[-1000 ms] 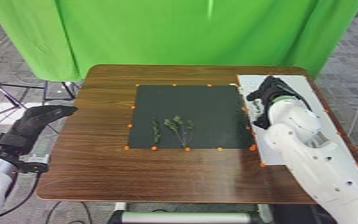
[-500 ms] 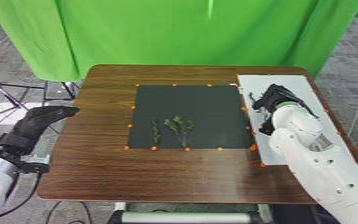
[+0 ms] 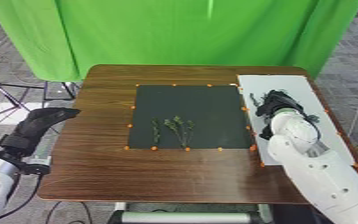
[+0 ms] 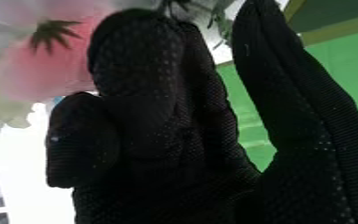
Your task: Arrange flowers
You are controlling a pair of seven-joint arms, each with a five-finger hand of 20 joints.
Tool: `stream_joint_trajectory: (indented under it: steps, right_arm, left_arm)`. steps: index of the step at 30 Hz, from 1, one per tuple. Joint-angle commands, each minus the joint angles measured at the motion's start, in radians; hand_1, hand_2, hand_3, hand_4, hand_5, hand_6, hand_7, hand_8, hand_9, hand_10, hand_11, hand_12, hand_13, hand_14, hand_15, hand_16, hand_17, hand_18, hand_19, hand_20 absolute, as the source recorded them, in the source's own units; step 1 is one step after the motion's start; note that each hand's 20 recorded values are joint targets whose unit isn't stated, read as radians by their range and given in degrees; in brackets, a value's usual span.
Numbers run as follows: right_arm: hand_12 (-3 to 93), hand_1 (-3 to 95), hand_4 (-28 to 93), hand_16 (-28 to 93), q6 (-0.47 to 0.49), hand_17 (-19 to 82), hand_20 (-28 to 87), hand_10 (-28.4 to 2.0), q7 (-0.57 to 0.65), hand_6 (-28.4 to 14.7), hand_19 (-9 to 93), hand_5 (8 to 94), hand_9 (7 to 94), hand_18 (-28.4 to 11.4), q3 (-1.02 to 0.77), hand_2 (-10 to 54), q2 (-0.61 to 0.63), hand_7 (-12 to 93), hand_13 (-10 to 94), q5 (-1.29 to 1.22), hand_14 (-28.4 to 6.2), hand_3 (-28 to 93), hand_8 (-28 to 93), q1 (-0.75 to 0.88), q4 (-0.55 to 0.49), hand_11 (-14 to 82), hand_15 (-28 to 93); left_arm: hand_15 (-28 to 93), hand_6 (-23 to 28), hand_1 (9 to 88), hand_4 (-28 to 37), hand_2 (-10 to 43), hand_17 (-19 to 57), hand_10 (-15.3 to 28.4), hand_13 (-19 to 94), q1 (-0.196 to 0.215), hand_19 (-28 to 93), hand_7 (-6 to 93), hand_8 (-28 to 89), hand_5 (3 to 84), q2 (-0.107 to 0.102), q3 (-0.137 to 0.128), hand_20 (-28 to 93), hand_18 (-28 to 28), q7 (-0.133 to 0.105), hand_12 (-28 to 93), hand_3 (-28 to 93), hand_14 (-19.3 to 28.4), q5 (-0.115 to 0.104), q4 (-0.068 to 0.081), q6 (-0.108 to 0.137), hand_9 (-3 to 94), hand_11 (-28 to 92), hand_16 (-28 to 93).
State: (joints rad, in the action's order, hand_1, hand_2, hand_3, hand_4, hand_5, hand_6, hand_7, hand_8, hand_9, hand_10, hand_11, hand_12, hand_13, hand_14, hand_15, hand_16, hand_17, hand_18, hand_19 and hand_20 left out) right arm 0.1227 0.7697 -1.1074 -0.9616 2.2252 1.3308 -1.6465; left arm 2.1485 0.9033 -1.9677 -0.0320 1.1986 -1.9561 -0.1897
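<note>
branched sprig [image 3: 178, 121], leafy tips straight forward

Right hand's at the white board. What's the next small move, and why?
Probably ease the right hand slightly towards the green sprig and try a gentle pinch. Its fingers look curled rather than straight, and the sprig shows near their tips. I'd go slowly, since the pink flower sits close beside the hand and its petals could crush.
</note>
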Motion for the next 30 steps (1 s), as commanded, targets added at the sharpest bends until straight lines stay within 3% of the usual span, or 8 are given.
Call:
stream_joint_trajectory:
  steps: [1,4,11,17,30]
  right_arm:
    - [41.3,62.3,-6,26,-0.117,71,36,-11.4,-0.024,-4.0,83,62.9,82.9,-4.2,0.035,-9.5,-0.001,32,94,0.048,-2.3,38,25,0.021,0.018,29.3,45]
    - [42.1,67.1,-2,25,-0.123,73,37,-11.1,-0.026,-3.8,84,62.5,85.6,-3.9,0.035,-9.5,-0.003,37,94,0.036,-1.7,33,26,0.028,0.017,31.2,50]
    - [40.7,67.5,-2,23,-0.115,73,37,-10.9,-0.02,-4.2,84,64.1,86.8,-3.7,0.037,-9.5,-0.009,38,94,0.007,-1.7,34,24,0.036,0.011,30.6,51]
    - [35.2,64.9,-6,21,-0.103,74,36,-11.1,-0.004,-4.6,82,74.4,91.2,-3.6,0.011,-9.5,-0.02,26,94,-0.113,-2.2,48,23,0.036,0.006,24.7,51]
    - [33.9,67.7,-2,17,-0.38,78,41,-11.0,-0.085,-7.1,80,76.5,92.3,-2.5,0.023,-9.5,0.019,27,94,-0.065,-0.7,50,23,0.049,-0.024,29.7,57]
  left_arm:
    - [6,3.2,23.2,-19.0,-2.6,0.8,13.3,27,-0.008,1,13.9,-6,49.4,0.008,0.007,13,9.7,0.013,11,63,14.9,0.009,0.001,-0.025,41.4,14,2]
    - [6,3.2,23.3,-18.9,-2.6,0.8,13.2,27,-0.017,0,14.0,-6,49.4,0.004,0.016,13,9.7,0.014,11,63,14.9,0.009,0.005,-0.027,41.4,14,2]
    - [6,3.2,23.4,-18.8,-2.5,0.8,13.3,27,-0.024,1,14.0,-6,49.4,-0.001,0.018,13,9.7,0.019,11,63,15.0,0.008,0.008,-0.037,41.3,13,2]
    - [6,3.3,23.4,-18.8,-2.4,0.8,13.3,27,-0.025,1,13.9,-6,49.5,0.004,0.015,13,9.7,0.022,11,63,14.9,0.009,0.007,-0.042,41.2,13,2]
    - [6,3.5,23.6,-18.7,-2.1,0.8,13.3,27,-0.03,1,13.7,-6,49.4,0.004,0.016,13,9.8,0.026,11,62,15.0,0.007,0.011,-0.046,41.3,13,2]
